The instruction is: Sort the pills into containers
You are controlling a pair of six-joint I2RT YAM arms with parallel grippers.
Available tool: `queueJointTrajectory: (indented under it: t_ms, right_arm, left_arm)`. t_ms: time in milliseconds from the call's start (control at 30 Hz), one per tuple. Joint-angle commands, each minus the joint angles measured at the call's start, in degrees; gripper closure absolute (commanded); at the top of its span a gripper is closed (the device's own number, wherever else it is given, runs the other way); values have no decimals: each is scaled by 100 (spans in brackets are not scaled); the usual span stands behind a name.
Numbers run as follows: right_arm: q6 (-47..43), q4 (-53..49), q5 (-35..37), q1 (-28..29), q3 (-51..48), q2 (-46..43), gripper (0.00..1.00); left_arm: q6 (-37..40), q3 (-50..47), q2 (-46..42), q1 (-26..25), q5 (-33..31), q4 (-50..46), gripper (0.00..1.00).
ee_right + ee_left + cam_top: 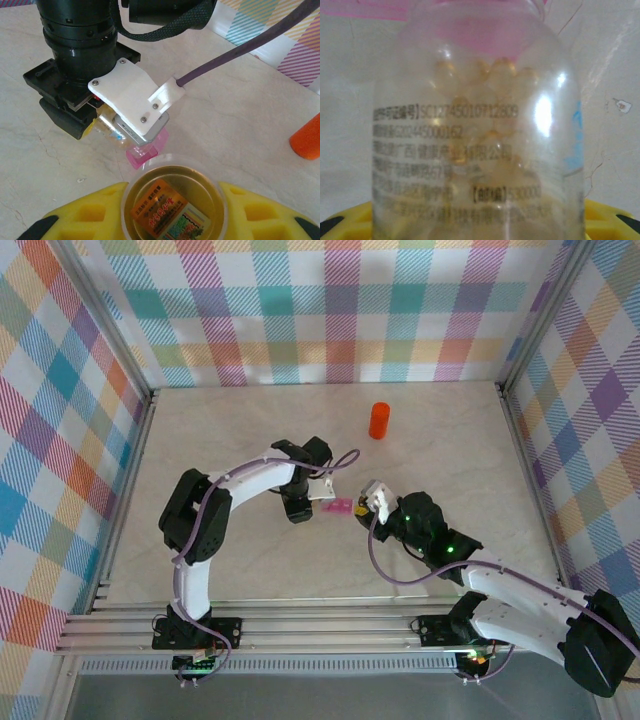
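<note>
My left gripper is shut on a clear pill bottle that lies tipped, its mouth toward the pink pill box. Yellowish gel pills crowd the bottle's neck end, and the pink pill box shows just beyond it. In the right wrist view the bottle pokes out under the left wrist's white camera mount, right above the pink pill box. My right gripper is shut on a round translucent cap with an orange label inside, close beside the box.
An orange bottle stands upright at the back, right of centre, and shows at the right edge of the right wrist view. Checked walls close off the table on three sides. Both arms meet mid-table.
</note>
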Motion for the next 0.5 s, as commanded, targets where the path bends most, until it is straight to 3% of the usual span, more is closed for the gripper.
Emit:
queueJointTrajectory:
  t_ms: [0, 467]
  right_arm:
    - [128, 92, -97, -14, 50, 32, 69]
    - [154, 62, -138, -13, 97, 114, 69]
  left_arm:
    - [145, 249, 146, -51, -193, -426, 100]
    - [390, 350, 375, -365, -1131, -638, 100]
